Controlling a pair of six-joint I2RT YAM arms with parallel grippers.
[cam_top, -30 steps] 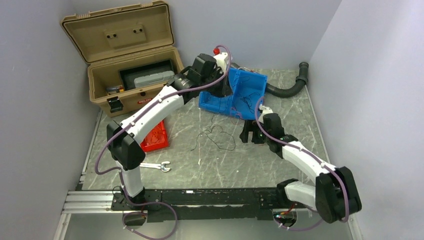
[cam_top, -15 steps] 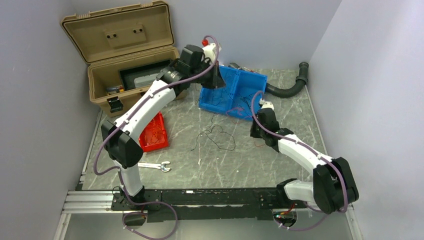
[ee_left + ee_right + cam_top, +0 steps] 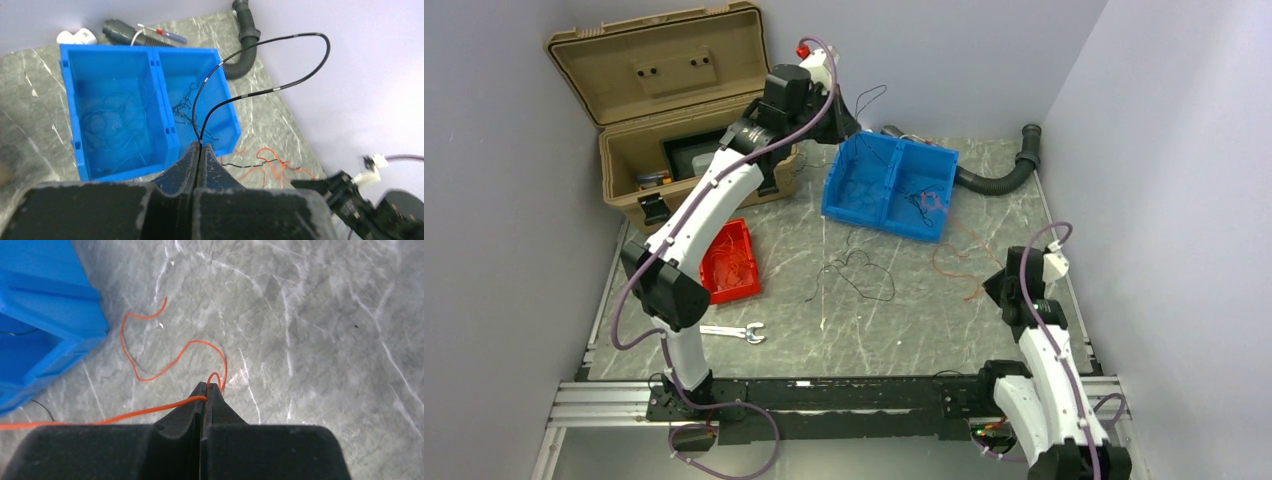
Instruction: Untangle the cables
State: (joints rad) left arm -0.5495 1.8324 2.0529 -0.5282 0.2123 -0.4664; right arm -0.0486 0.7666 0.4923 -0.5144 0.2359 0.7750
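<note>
Both grippers pressed shut on cables: left gripper [image 3: 200, 148] sits high over the blue bin [image 3: 135, 47], pinching a black cable [image 3: 300, 34] that loops above its tips; right gripper [image 3: 206, 388] is low over the table [image 3: 325, 340], pinching an orange cable [image 3: 195, 342] that trails toward the bin; more cables [image 3: 186, 103] lie inside it

white arms [image 3: 714, 200] with black joints [image 3: 669, 292] and purple cables [image 3: 617, 315]
</note>
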